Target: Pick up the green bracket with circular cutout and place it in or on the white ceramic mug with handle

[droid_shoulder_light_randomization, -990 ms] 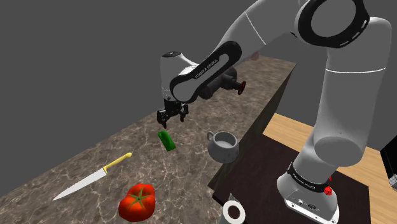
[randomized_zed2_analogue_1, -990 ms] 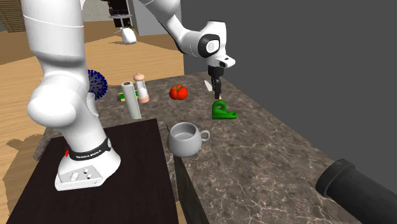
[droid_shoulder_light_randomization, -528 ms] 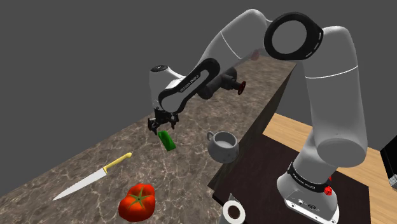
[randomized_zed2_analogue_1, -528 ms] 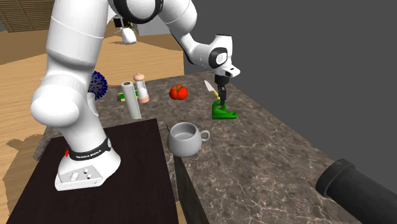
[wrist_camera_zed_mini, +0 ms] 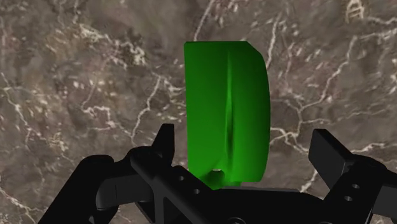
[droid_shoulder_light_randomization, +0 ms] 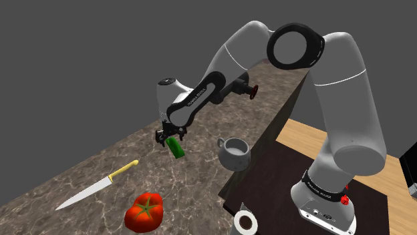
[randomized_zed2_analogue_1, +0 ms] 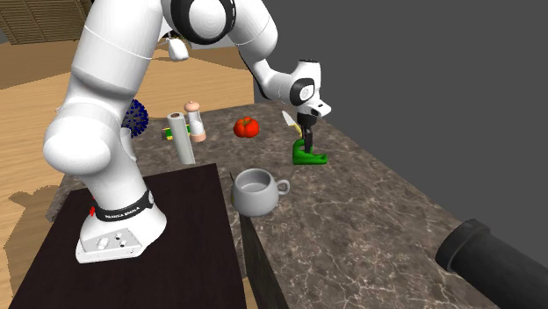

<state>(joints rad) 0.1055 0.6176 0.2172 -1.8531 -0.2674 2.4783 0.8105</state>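
Our gripper [wrist_camera_zed_mini: 247,141] stands with fingers apart around the green bracket [wrist_camera_zed_mini: 222,95]. We think neither finger touches it.

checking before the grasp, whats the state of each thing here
fingers: open, straddling the green bracket, not touching it
green bracket: resting on the counter, not held
mug: upright, empty
knife: lying flat on the counter
tomato: whole, on the counter

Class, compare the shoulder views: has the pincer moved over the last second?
Yes. Judged against the mug, the pincer has gone down and toward the shoulder view's left, and is now open around the green bracket.
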